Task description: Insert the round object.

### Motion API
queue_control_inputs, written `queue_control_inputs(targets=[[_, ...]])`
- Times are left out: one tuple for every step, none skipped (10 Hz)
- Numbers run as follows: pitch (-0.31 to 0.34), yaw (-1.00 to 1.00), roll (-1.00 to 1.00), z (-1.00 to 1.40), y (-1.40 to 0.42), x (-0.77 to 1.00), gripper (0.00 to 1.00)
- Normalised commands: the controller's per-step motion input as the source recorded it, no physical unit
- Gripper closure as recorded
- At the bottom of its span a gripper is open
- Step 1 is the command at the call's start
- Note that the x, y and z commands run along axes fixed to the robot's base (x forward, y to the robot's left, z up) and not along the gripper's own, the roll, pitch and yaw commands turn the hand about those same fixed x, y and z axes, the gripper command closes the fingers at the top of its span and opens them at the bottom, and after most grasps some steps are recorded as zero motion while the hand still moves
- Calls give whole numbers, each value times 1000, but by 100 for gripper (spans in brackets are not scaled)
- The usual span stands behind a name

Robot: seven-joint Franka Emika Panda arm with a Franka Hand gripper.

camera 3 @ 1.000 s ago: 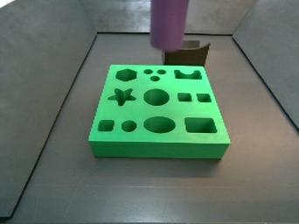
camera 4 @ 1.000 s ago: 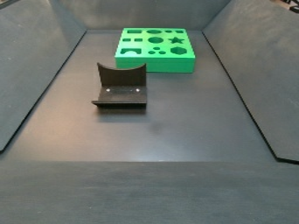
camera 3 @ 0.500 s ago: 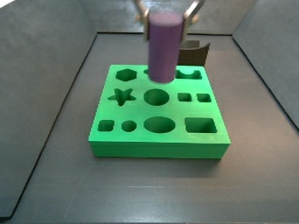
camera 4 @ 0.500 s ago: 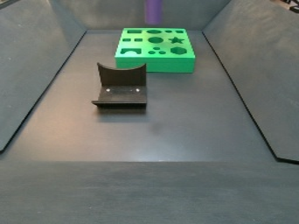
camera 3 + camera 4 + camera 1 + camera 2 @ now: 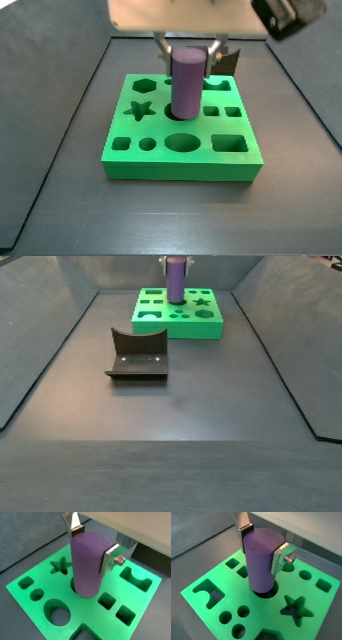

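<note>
The round object [image 5: 187,82] is a matte purple cylinder, upright, held near its top by my gripper [image 5: 189,48]. It shows in both wrist views [image 5: 87,564] [image 5: 261,559] and in both side views [image 5: 175,282]. Its lower end is just above a round hole in the middle of the green block [image 5: 181,162]. The silver fingers [image 5: 110,556] [image 5: 280,554] press on its two sides. The block has several cut-outs: a star [image 5: 139,110], round holes, squares and an arch.
The fixture [image 5: 138,356] stands on the dark floor in front of the green block [image 5: 178,324]. Its back also shows behind the block [image 5: 225,62]. Grey sloping walls enclose the floor.
The gripper has come down with the purple cylinder, from above the block's far part to the central round hole, over which its lower end now hovers.
</note>
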Motion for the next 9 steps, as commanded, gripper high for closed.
queue_control_inputs(targets=[[0, -83, 0, -366, 0, -174, 100], [0, -134, 0, -294, 0, -263, 100], [0, -151, 0, -257, 0, -406, 100], [-14, -151, 0, -306, 0, -423, 100], [-17, -154, 31, -343, 0, -423, 100], [0, -43, 111, -566, -17, 0, 100], [3, 0, 184, -897, -94, 311, 100], [0, 0, 94, -983, -134, 326, 100], [-70, -34, -100, -660, 0, 106, 100]])
